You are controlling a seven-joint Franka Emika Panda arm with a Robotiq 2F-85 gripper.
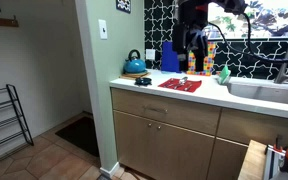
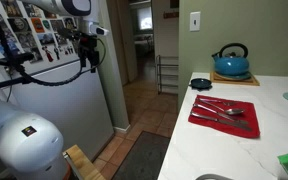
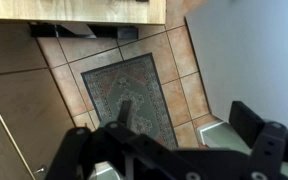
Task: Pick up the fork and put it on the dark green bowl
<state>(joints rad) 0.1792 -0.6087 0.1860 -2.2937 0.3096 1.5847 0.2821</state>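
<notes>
— Where is the claw [image 3: 184,118]?
— Out to the left, over the tiled floor and clear of the desk [image 2: 274,140]. Its fingers are spread wide with nothing between them.
— And the fork [image 2: 222,108]?
— Well to the right of the claw, on the red mat [image 2: 246,130] among other cutlery. Its long axis seems to run from the desk's front edge toward the wall. The bowl [image 2: 201,83] sits just past the mat's far left corner.
— The next move?
— Likely a reach right and down, with the claw turned across the handle.
</notes>
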